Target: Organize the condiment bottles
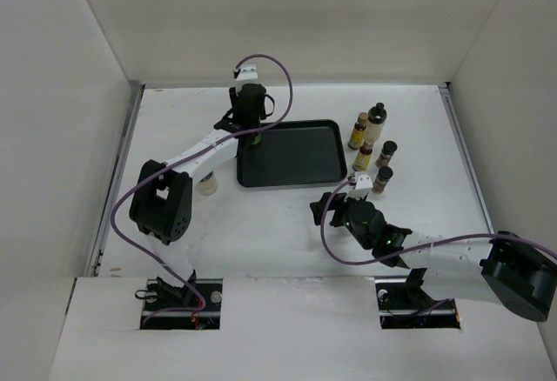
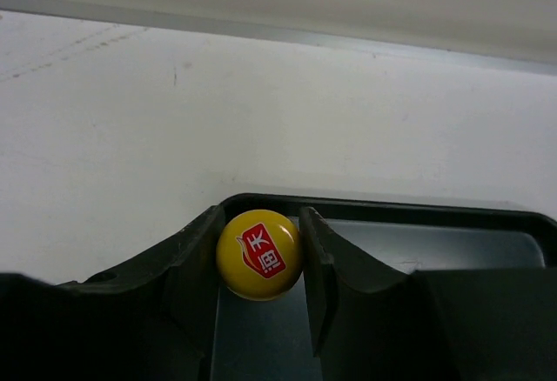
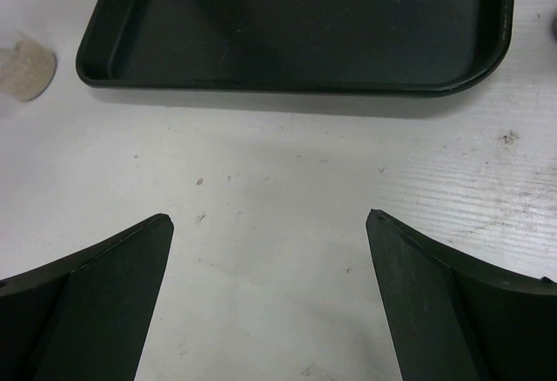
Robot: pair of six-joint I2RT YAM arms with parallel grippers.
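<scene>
Bottles (image 1: 376, 123) rt of black tray (image 1: 296, 157); scuffed white table (image 1: 261, 224), white walls (image 1: 287, 16)

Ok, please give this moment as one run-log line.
left end effector: shut on yellow-capped bottle, at tray corner | right end effector: open, over table

My left arm (image 1: 204, 150) reaches far forward from its base, and its wrist bends down at the end. My left fingers (image 2: 193, 264) point mostly forward and pinch a yellow cap (image 2: 259, 255), one finger on each side. My right arm (image 1: 444, 255) lies low and stretches out to the left. My right fingers (image 3: 104, 290) are spread wide apart over the tabletop (image 3: 278, 224), holding nothing.
</scene>
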